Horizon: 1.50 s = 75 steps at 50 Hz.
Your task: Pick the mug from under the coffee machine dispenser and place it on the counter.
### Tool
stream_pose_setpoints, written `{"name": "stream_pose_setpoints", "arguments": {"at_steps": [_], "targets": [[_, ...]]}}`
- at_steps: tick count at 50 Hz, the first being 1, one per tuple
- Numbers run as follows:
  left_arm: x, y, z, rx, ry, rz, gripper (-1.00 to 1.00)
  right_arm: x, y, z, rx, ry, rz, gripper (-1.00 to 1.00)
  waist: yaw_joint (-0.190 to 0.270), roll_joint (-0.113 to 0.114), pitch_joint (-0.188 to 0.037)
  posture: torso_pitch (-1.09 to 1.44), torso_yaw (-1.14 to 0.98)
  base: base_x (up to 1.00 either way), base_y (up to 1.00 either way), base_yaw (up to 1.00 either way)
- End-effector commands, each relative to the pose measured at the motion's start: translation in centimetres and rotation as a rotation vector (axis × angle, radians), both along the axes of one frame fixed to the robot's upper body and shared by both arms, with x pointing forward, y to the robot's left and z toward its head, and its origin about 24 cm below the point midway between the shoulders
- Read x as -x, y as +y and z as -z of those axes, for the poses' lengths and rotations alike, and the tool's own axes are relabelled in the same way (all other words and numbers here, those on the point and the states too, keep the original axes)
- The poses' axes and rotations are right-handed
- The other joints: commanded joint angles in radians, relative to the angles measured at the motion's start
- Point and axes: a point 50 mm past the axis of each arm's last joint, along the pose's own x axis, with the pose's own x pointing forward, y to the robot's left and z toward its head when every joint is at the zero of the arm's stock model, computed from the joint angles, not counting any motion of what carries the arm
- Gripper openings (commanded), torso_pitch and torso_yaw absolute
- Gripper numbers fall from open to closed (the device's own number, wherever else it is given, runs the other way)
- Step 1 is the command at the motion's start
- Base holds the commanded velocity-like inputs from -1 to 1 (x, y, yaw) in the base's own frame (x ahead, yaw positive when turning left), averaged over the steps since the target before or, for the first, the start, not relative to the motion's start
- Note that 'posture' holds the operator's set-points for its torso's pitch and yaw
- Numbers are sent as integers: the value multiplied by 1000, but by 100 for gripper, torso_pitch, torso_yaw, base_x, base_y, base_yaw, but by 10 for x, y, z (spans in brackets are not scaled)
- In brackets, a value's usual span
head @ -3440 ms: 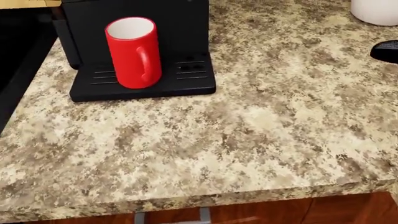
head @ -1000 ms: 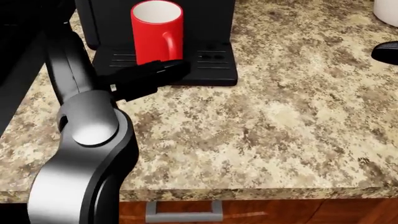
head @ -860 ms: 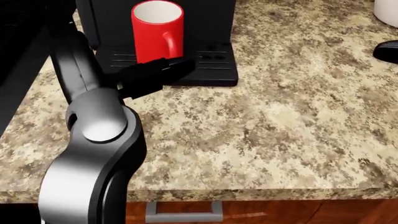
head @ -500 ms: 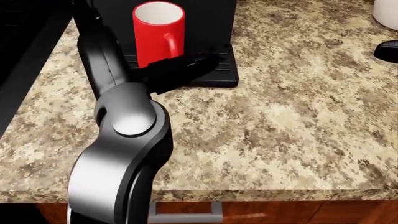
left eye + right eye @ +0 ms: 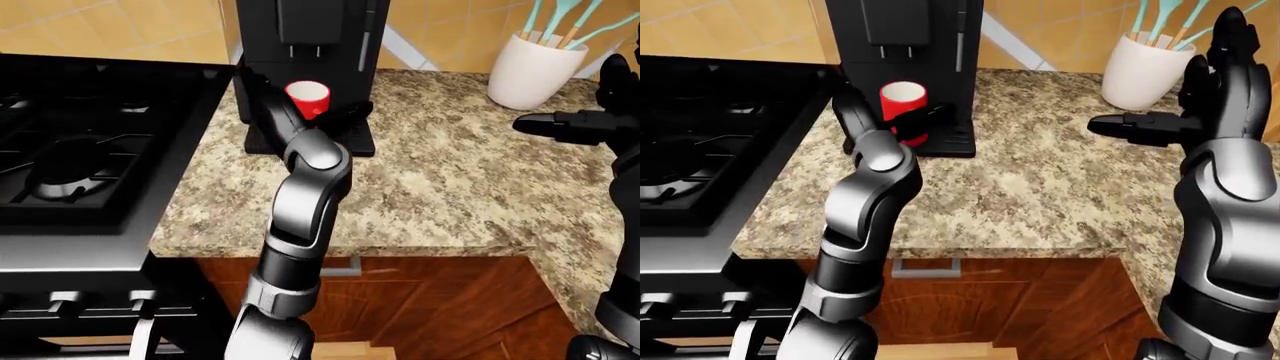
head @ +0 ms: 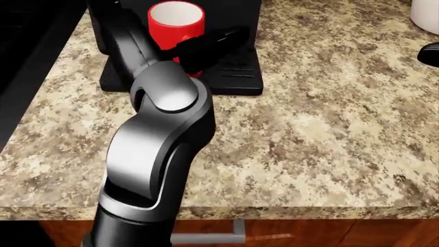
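Note:
The red mug (image 6: 177, 15) stands upright on the drip tray (image 6: 236, 78) of the black coffee machine (image 5: 905, 37), under its dispenser. My left arm reaches up from the bottom left of the head view. Its left hand (image 6: 230, 37) lies across the lower part of the mug, nearer the camera, with the fingers (image 6: 202, 47) reaching up along the mug's left side and the thumb stretched out to the right, open. The thumb hides the mug's handle. Whether the hand touches the mug I cannot tell. My right hand (image 5: 1130, 126) is open and empty, held above the counter (image 6: 309, 128) far right of the machine.
A black gas stove (image 5: 80, 142) adjoins the counter on the left. A white holder with utensils (image 5: 1145, 71) stands at the counter's top right. A wooden drawer with a metal handle (image 6: 206, 237) sits below the counter edge.
My left arm has come into view, risen and swung right. Its hand has moved from below the tray's edge up against the mug. The mug has not moved.

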Motion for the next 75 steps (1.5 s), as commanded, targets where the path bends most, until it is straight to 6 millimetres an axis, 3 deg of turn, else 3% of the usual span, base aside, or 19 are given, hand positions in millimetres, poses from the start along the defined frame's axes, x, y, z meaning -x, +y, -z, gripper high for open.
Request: {"name": "stream_pose_setpoints", "arguments": {"at_steps": [1, 33, 41, 45, 47, 50, 52, 53, 75], "targets": [[2, -5, -17, 18, -92, 11, 100, 7, 0, -18, 33, -84, 8, 100, 1, -7, -25, 0, 0, 0, 0, 0], [-25, -13, 6, -2, -29, 10, 100, 8, 0, -19, 29, -86, 6, 100, -1, -6, -31, 0, 0, 0, 0, 0], [-33, -9, 25, 12, 19, 0, 100, 9, 1, -19, 28, -86, 5, 100, -1, -6, -32, 0, 0, 0, 0, 0], [-38, -6, 29, 26, 33, -12, 49, 9, 1, -20, 27, -88, 4, 100, -1, -6, -33, 0, 0, 0, 0, 0], [-42, -5, 31, 29, 41, -19, 2, 9, 1, -20, 26, -88, 4, 100, -1, -6, -33, 0, 0, 0, 0, 0], [-44, -3, 35, 33, 51, -28, -36, 9, 1, -20, 25, -89, 3, 100, -1, -5, -33, 0, 0, 0, 0, 0], [-46, -2, 34, 34, 49, -36, -71, 10, 1, -20, 25, -89, 4, 100, 0, -4, -34, 0, 0, 0, 0, 0], [-46, -1, 34, 33, 47, -42, -99, 10, 1, -20, 24, -90, 4, 100, 0, -4, -35, 0, 0, 0, 0, 0], [-40, -4, 31, 34, 37, -14, -100, 8, 0, -19, 22, -87, 3, 100, -3, 0, -36, 0, 0, 0, 0, 0]]}}
